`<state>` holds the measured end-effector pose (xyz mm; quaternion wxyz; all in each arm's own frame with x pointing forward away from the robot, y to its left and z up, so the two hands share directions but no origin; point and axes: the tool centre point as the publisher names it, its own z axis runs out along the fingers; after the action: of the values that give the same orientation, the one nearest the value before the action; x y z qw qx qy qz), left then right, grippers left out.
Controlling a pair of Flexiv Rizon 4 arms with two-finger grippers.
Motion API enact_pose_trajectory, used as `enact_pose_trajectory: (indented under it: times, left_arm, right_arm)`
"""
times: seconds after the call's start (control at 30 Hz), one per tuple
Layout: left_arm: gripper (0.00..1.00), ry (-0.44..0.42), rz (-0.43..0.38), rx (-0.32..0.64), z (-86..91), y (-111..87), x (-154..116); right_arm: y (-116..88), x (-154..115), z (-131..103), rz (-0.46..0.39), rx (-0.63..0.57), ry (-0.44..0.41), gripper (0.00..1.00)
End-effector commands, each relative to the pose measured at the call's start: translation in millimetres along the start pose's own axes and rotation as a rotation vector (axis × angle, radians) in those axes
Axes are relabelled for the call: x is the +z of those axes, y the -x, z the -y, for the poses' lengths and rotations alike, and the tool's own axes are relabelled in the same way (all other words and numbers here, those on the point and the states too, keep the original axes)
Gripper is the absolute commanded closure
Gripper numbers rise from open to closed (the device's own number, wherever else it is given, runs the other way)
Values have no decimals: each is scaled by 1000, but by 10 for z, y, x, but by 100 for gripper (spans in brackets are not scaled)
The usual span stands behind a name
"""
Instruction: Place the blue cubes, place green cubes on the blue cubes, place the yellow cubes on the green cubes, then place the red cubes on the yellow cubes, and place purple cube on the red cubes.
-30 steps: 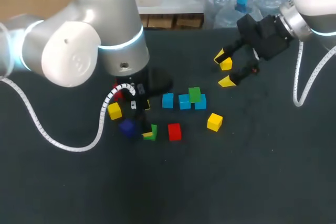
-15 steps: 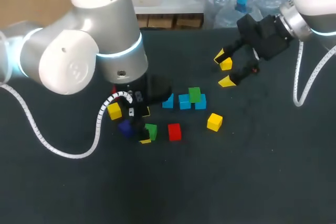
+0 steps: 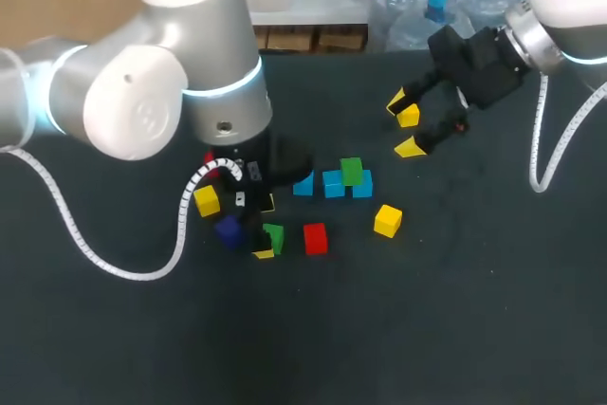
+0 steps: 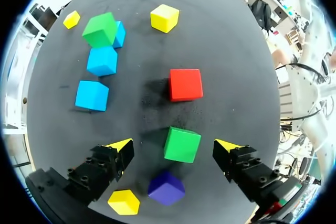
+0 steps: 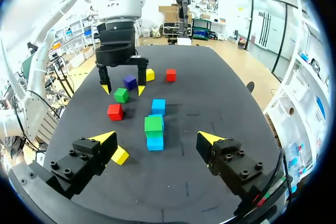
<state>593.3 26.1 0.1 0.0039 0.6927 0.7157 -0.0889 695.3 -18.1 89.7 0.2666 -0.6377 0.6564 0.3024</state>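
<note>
Both fingers of the left end effector (image 4: 174, 145) stand apart, straddling a green cube (image 4: 182, 144). Likely next: clamp, then stack it on a blue cube (image 4: 92, 95).

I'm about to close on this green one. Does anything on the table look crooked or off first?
One small thing: the stacked green cube looks slightly twisted out of line with the row of blue cubes beneath it. The loose green cube lies flat between the open fingers of the left end effector, untouched. Nothing looks damaged.
</note>
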Motion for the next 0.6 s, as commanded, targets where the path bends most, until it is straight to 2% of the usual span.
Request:
enact_pose_trajectory:
  times: [0.03,0.17,0.2,0.23,0.27,0.6]
  left_arm:
    - [0,-8,-19,4,-47,13,1]
    - [0,-7,-27,4,-64,8,-7]
    - [14,-11,-25,8,-68,6,-5]
    - [64,-17,-24,9,-74,-1,7]
    - [100,-25,-27,1,-77,-13,26]
    - [100,-34,-32,-6,-60,-35,82]
  right_arm:
    - [0,5,5,1,-1,0,0]
    - [0,5,5,1,-1,0,0]
    - [0,5,5,1,-1,0,0]
    - [0,5,5,1,-1,0,0]
    - [0,5,5,1,-1,0,0]
    - [0,5,5,1,-1,0,0]
